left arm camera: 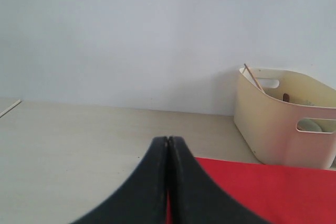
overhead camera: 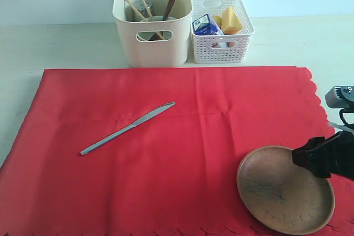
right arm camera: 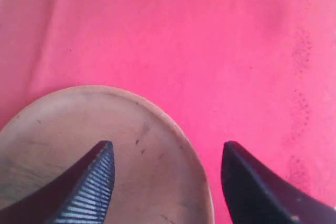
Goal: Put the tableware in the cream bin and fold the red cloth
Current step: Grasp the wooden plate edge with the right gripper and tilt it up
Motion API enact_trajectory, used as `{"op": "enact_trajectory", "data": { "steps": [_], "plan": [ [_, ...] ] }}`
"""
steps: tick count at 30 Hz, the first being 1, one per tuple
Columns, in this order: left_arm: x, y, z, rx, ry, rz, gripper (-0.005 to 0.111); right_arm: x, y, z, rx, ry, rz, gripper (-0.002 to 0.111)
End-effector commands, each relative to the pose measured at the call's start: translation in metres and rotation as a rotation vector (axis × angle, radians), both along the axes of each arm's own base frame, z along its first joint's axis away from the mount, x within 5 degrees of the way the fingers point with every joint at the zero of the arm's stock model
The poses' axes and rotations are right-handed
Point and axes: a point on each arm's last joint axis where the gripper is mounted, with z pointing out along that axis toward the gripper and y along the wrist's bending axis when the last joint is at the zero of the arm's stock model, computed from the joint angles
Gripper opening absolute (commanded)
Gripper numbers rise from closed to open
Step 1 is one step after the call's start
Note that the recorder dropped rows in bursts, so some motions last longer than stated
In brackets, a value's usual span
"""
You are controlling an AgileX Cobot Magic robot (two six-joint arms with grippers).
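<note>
Right gripper (right arm camera: 168, 148): my jaws stand wide apart and hold nothing. They straddle the rim of the round brown wooden plate (overhead camera: 285, 197), one finger over its inner face and the other over the red cloth (overhead camera: 193, 136). The plate lies on the cloth's near right corner. Left gripper (left arm camera: 168, 145): fingers pressed together, nothing between them, poised above the table (overhead camera: 55, 42) at the cloth's edge. The silver table knife (overhead camera: 127, 128) lies diagonally on the cloth, left of centre and well apart from the plate. The cream bin (overhead camera: 152, 42) stands behind the cloth with the chopsticks (overhead camera: 142, 4) and dark wooden spoon (overhead camera: 166, 12) leaning inside. Just beside it, the white lattice basket (overhead camera: 221, 51) holds a milk carton (overhead camera: 207, 25) and a cheese wedge (overhead camera: 230, 20). The carton's blue print is too small to read.
</note>
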Motion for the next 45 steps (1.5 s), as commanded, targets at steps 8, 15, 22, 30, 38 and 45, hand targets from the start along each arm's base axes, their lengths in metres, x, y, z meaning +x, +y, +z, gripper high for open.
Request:
{"op": "enact_trajectory", "data": {
  "steps": [8, 15, 22, 30, 38, 45],
  "plan": [
    [0.0, 0.0, 0.0, -0.004, -0.006, 0.0, 0.003, -0.002, -0.007, -0.012, -0.053, 0.063, -0.061, 0.058],
    [0.0, 0.0, 0.0, -0.004, -0.006, 0.0, 0.003, -0.002, -0.004, -0.013, -0.016, 0.068, -0.055, 0.058],
    [0.0, 0.0, 0.0, -0.004, -0.006, -0.002, 0.003, -0.004, 0.001, -0.028, 0.015, 0.152, -0.007, 0.054],
    [0.0, 0.0, 0.0, -0.004, -0.006, -0.002, 0.003, -0.004, 0.003, -0.029, 0.03, 0.15, 0.037, 0.009],
    [0.0, 0.0, 0.0, -0.004, -0.006, -0.002, 0.003, -0.003, 0.003, -0.017, 0.029, 0.082, 0.041, 0.0],
    [0.0, 0.0, 0.0, -0.004, -0.006, -0.002, 0.003, -0.003, 0.003, 0.004, 0.026, -0.037, 0.041, 0.0]
  ]
}}
